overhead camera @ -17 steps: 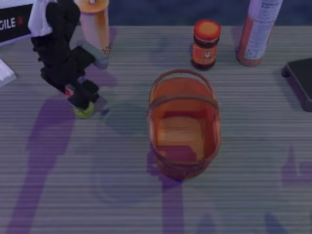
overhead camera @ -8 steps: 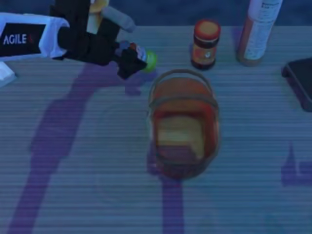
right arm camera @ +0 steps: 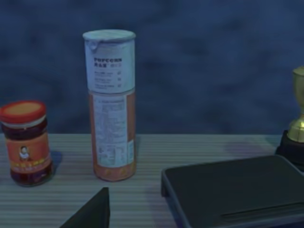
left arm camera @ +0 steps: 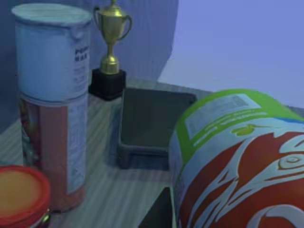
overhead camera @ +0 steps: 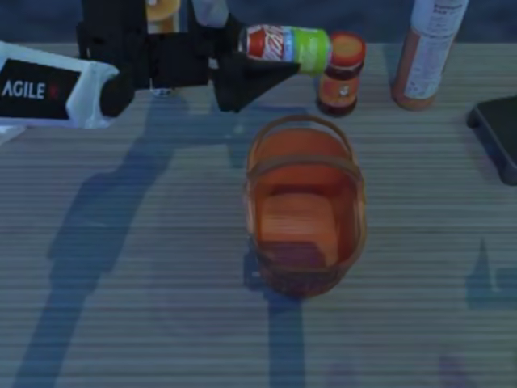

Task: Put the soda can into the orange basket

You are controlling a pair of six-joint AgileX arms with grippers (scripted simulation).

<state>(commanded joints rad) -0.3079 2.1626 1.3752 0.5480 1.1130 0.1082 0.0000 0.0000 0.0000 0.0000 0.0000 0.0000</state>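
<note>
Clamping the soda can (overhead camera: 284, 47) sideways in my left gripper (overhead camera: 257, 71), long axis level, I judge the orange basket (overhead camera: 353, 234) lies below, toward the table's near edge.

A red-lidded jar (overhead camera: 340, 73) stands beside a popcorn tube (overhead camera: 428, 50), near a dark tray (right arm camera: 232, 190).

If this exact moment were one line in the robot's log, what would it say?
left gripper: holds soda can sideways, in air | orange basket: empty, nearer than can | right arm: out of top view

soda can (overhead camera: 287, 45): 1 | orange basket (overhead camera: 304, 206): 1 | jar (overhead camera: 340, 73): 1 | popcorn tube (right arm camera: 111, 105): 1 | trophy (left arm camera: 110, 53): 1 | dark tray (right arm camera: 237, 191): 1
</note>
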